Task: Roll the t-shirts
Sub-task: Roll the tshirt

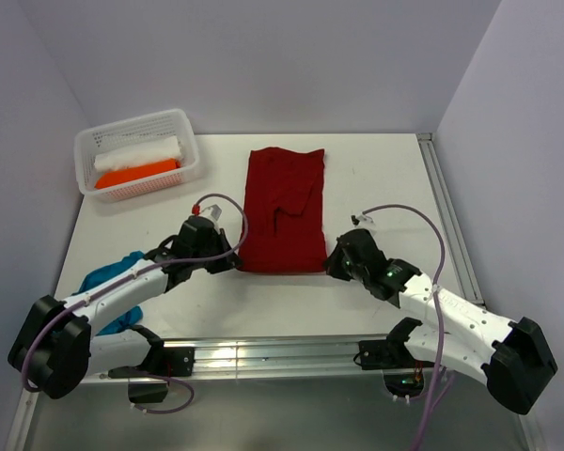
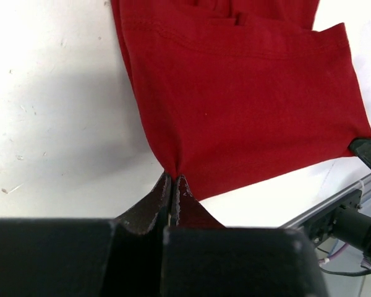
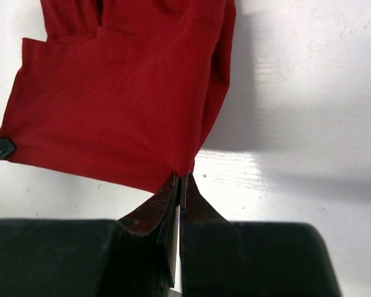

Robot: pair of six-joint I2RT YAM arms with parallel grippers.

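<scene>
A dark red t-shirt lies folded into a long strip in the middle of the white table. My left gripper is shut on its near left corner. My right gripper is shut on its near right corner. The cloth spreads flat away from both pinches. A teal-blue t-shirt sits in a heap at the near left, partly under the left arm. White and orange t-shirts lie rolled in the basket.
A white perforated basket stands at the back left of the table. A metal rail runs along the near edge between the arm bases. Another rail lines the right edge.
</scene>
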